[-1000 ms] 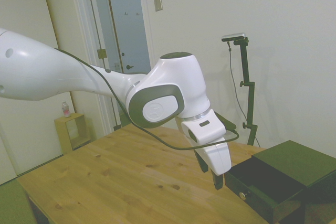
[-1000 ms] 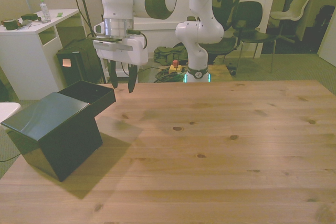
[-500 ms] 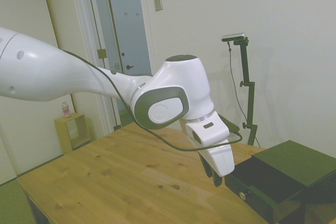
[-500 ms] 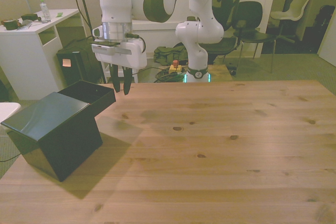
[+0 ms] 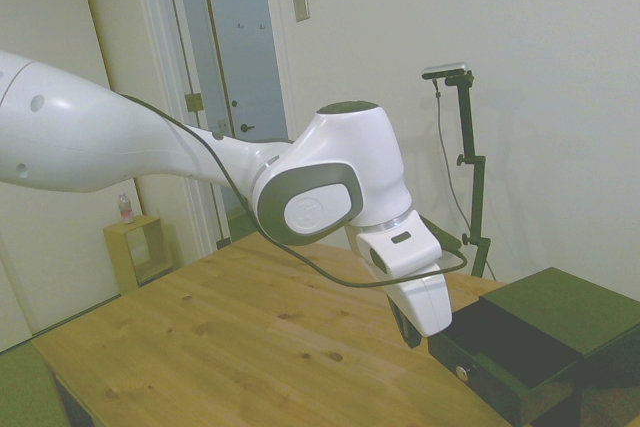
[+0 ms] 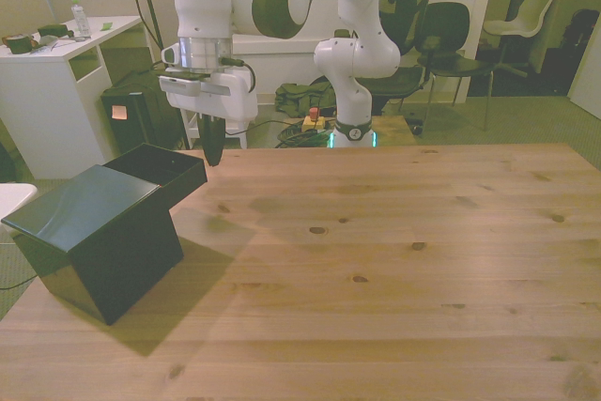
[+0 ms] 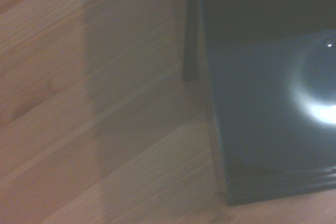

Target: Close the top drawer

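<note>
Now the claw is seen hanging with fingers brought together, gripping nothing, just in front of the top drawer, which stands pulled out of the black chest beyond. The approach step is judged under way; a push against the drawer front is called for next.

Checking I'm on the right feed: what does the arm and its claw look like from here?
A glossy white arm with rounded shells and a grey disc cap at the big joint. A thin black cable loops from the arm around to the wrist. The claw has a white boxy body with two dark, narrow fingers.
</note>
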`<state>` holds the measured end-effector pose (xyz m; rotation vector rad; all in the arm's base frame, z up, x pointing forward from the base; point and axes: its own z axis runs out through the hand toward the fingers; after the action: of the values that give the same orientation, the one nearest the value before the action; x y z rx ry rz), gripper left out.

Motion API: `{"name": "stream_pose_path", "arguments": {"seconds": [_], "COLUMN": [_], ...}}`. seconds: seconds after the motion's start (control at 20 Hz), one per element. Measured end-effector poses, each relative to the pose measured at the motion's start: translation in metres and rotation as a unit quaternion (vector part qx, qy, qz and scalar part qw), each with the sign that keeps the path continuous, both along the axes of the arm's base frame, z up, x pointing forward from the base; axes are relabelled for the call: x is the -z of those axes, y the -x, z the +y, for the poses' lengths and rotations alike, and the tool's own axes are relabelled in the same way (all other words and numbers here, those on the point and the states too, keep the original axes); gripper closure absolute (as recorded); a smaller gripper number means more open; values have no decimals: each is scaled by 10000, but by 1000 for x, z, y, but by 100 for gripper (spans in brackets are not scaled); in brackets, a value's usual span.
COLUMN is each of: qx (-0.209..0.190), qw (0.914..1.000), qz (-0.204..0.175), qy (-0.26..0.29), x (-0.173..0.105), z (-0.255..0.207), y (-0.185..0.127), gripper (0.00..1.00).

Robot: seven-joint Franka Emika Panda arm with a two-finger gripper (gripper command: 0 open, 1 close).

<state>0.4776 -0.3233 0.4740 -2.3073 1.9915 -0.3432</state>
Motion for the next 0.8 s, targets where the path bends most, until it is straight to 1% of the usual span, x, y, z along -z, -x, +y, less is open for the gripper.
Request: {"name": "stream_pose_path", "arguments": {"seconds": [0.2, 0.4, 0.6, 0.8], "qx": [140, 222, 255, 222], "qw": [9999, 9998, 9997, 9997], "qz": [19, 1, -20, 0], "qy": [-5, 23, 24, 93], "x": [1, -4, -10, -11], "z": [-15, -28, -41, -48], "y": [5, 5, -1, -13], "gripper": [100, 100, 100, 100]}}
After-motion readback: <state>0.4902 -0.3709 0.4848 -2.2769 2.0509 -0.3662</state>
